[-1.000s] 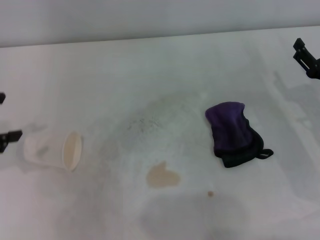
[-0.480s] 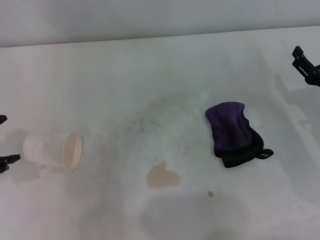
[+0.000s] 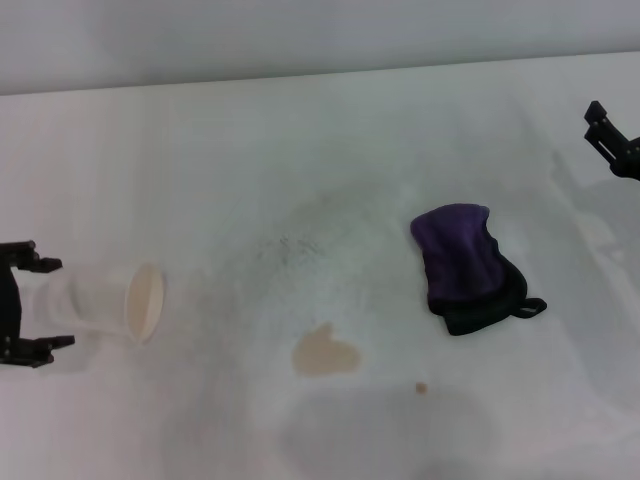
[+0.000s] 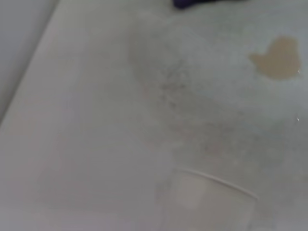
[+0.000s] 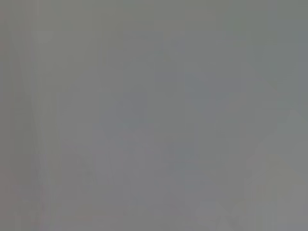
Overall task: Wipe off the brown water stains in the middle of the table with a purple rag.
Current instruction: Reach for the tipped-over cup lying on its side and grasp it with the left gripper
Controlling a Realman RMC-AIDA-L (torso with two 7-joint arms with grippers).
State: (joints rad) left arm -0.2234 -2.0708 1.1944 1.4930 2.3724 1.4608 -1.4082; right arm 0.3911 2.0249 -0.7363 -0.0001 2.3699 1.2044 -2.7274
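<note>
The purple rag (image 3: 462, 265), with black edging and a loop, lies crumpled on the white table (image 3: 300, 150), right of centre. The pale tan stain (image 3: 325, 352) sits near the front middle, with a tiny brown dot (image 3: 421, 387) to its right. The stain also shows in the left wrist view (image 4: 279, 57), and a sliver of the rag (image 4: 192, 2) shows at that picture's edge. My left gripper (image 3: 62, 302) is open at the far left, one finger on each side of the closed end of a tipped paper cup (image 3: 105, 300). My right gripper (image 3: 610, 135) hovers at the far right, beyond the rag.
The white paper cup lies on its side with its beige inside facing the stain; it also shows in the left wrist view (image 4: 211, 202). Grey smudges mark the table's middle. The right wrist view shows only blank grey.
My left gripper has come in from the left edge and now straddles the cup's closed end. My right gripper has drifted slightly nearer. Rag and stain have not moved.
</note>
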